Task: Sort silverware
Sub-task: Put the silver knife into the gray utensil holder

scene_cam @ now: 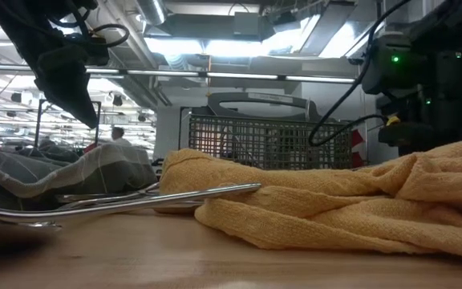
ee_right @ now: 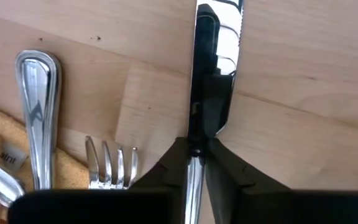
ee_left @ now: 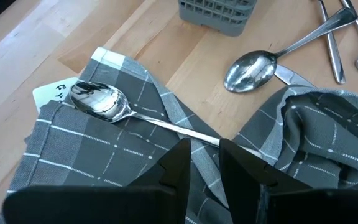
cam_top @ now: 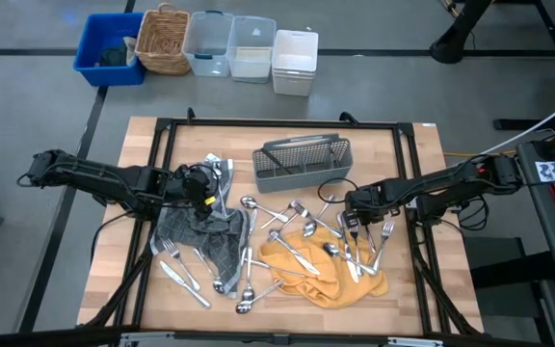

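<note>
Several pieces of silverware (cam_top: pixel 292 246) lie spread over the table, on a grey checked cloth (cam_top: pixel 205 236) and on a yellow cloth (cam_top: pixel 326 270). My left gripper (ee_left: pixel 205 155) hangs over the grey cloth, open by a narrow gap. The handle of a spoon (ee_left: pixel 98 99) that lies on the cloth passes below its fingertips. The cloth shows through the gap, and neither finger touches the handle. My right gripper (ee_right: pixel 197 152), at the yellow cloth's far right edge (cam_top: pixel 352 222), is shut on a table knife (ee_right: pixel 216 43). My right gripper pinches the knife between its two fingers about where the blade meets the handle (ee_right: pixel 196 146). The blade runs on forward past the fingertips over bare wood, and the handle runs back between the fingers. I cannot tell whether the knife is clear of the table.
A grey mesh caddy (cam_top: pixel 302 164) stands at the table's far middle. A fork (ee_right: pixel 110 165) and another handle (ee_right: pixel 39 106) lie right beside the held knife. A black frame rail (cam_top: pixel 277 123) runs around the table. Bins and a basket (cam_top: pixel 200 43) stand beyond the far edge.
</note>
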`<action>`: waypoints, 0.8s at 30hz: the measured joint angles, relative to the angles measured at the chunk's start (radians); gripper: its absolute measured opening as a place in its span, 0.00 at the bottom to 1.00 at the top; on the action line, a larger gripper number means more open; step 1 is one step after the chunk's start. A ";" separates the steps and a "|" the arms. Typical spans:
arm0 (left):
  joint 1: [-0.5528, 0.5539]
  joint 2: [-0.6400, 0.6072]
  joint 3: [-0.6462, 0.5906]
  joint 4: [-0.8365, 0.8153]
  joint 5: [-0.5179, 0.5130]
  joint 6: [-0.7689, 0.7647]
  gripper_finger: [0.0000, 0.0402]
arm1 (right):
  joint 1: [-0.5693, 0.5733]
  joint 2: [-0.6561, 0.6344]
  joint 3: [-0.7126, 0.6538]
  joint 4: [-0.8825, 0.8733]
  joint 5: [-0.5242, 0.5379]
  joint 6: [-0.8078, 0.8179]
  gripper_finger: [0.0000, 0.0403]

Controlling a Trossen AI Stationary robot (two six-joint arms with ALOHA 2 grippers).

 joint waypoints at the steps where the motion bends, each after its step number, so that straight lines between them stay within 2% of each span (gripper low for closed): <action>1: 0.000 0.000 0.000 0.000 0.000 0.000 0.18 | 0.000 0.000 0.000 0.001 -0.001 0.000 0.09; 24: 0.000 0.000 0.000 0.000 0.000 0.000 0.18 | 0.000 0.006 0.101 -0.077 -0.016 -0.040 0.09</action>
